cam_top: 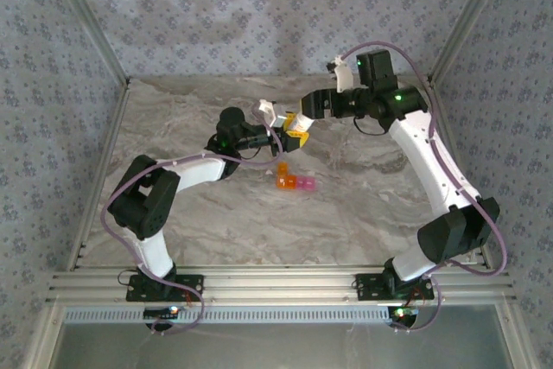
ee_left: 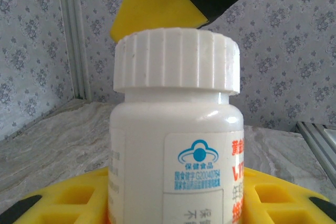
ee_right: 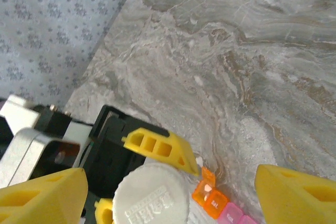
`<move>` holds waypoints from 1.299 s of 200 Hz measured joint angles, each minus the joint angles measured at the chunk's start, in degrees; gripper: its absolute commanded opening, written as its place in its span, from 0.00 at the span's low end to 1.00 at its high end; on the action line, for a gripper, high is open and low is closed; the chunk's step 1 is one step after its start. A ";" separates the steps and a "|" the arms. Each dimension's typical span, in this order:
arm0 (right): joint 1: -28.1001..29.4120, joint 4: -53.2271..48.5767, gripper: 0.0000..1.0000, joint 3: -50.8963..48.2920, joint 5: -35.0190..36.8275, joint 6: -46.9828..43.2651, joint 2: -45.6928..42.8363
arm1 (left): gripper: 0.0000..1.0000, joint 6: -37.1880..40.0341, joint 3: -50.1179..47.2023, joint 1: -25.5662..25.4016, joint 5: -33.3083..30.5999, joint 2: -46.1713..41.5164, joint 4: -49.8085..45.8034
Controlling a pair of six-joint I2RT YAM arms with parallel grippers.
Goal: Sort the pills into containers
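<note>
Containers [cam_top: 294, 182]: orange-to-pink strip on the marble surface [cam_top: 199, 239], just below both hands, touched by neither. Left hand [ee_left: 173, 208] is clamped on an upright white-capped bottle [ee_left: 176, 124]. Right hand [ee_right: 168, 198] is spread wide over the cap and grips nothing. Right wrist view puts the strip just beside the bottle; left wrist view gives the blue label print.

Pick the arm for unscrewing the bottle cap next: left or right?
Right, likely. The right gripper is open above the white cap, a finger on either side. The left gripper is shut on the bottle, cap on, so it serves as the holder.
</note>
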 measured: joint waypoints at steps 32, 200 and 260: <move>0.98 -1.92 0.82 0.98 -0.59 -1.97 0.37 | 0.00 0.00 0.35 0.00 0.00 0.00 -0.02; 1.22 -2.99 0.54 1.11 -0.68 -3.78 2.47 | 0.00 -0.02 0.61 0.02 -0.02 0.00 -0.04; 1.40 -2.89 0.36 1.09 -1.03 -2.73 2.49 | 0.00 -0.02 0.61 0.02 -0.04 0.00 -0.92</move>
